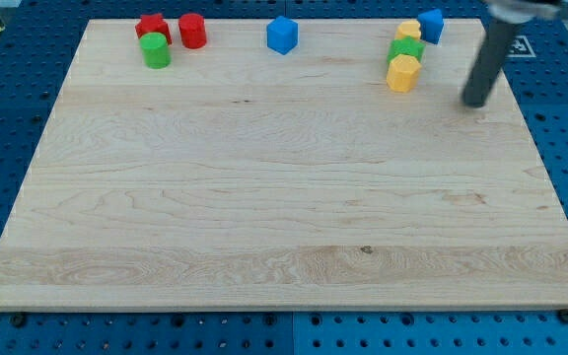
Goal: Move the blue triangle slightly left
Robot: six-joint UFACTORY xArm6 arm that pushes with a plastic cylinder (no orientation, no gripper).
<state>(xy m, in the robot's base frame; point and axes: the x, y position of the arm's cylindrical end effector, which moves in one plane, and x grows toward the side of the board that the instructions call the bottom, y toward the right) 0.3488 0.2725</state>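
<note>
- Blue triangle (431, 25) sits at the board's far right, just beside a stack of yellow and green blocks.
- My tip (475, 102), a bare rod holding nothing, rests right of and nearer than it, apart.
- No contact yet; the leftward push seems undone.

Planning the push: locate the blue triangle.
Blue triangle: the view's top right, touching the board's far edge, just right of the yellow block; my tip lies lower right.

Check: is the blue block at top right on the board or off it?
On. The blue block sits inside the board's top edge; my tip is apart, lower right.
</note>
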